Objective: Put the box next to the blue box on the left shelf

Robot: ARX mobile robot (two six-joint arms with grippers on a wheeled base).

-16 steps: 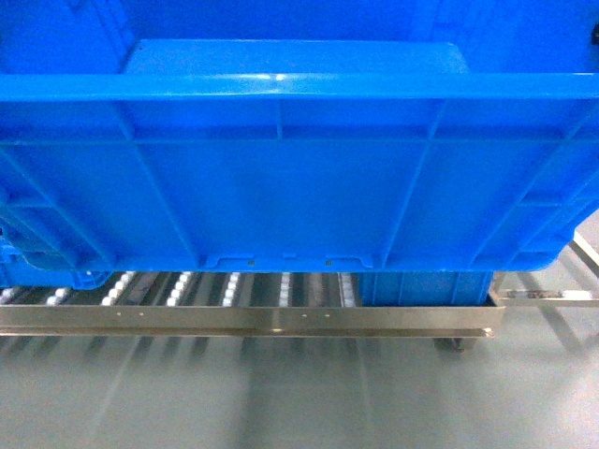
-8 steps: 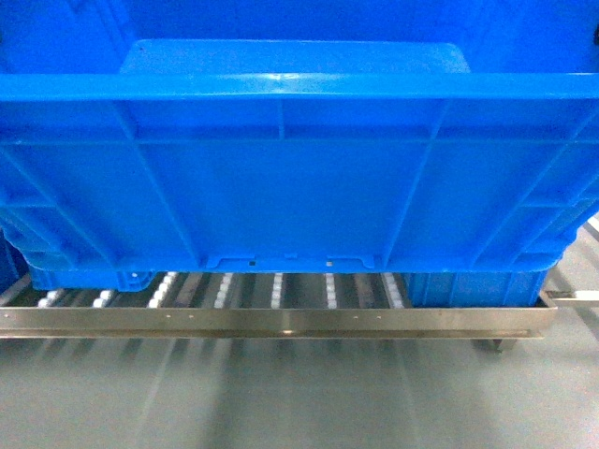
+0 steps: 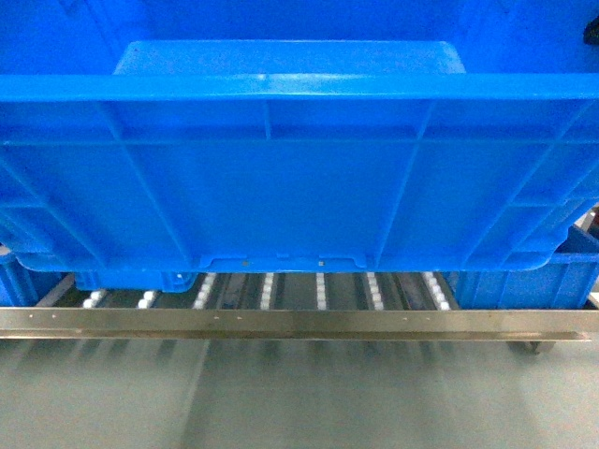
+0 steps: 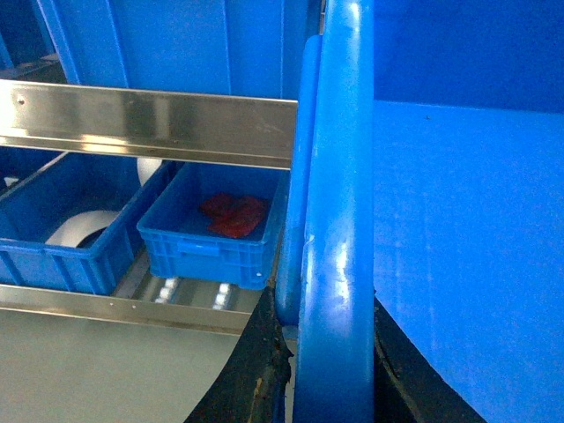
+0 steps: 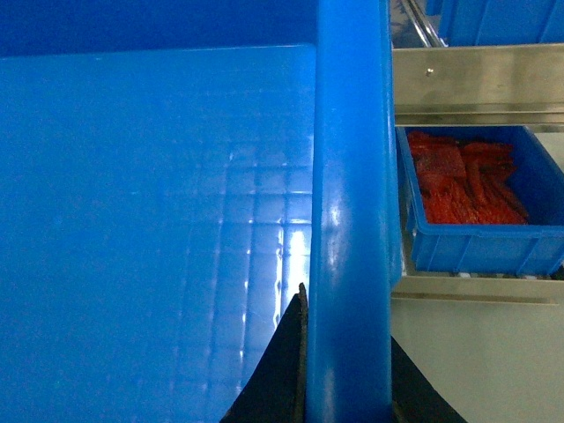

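Both grippers, left (image 4: 328, 388) and right (image 5: 344, 379), clamp opposite thick glossy rims of the ribbed plastic box (image 3: 281, 187) above the roller-lined metal shelf (image 3: 318, 323).

The bright-blue ribbed box (image 3: 299, 178) hangs level above the left shelf's white rollers (image 3: 320, 290).

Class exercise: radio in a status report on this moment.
Left gripper and right gripper both clamped on box rim. Box held above left shelf. Open roller gap between shelf crates.
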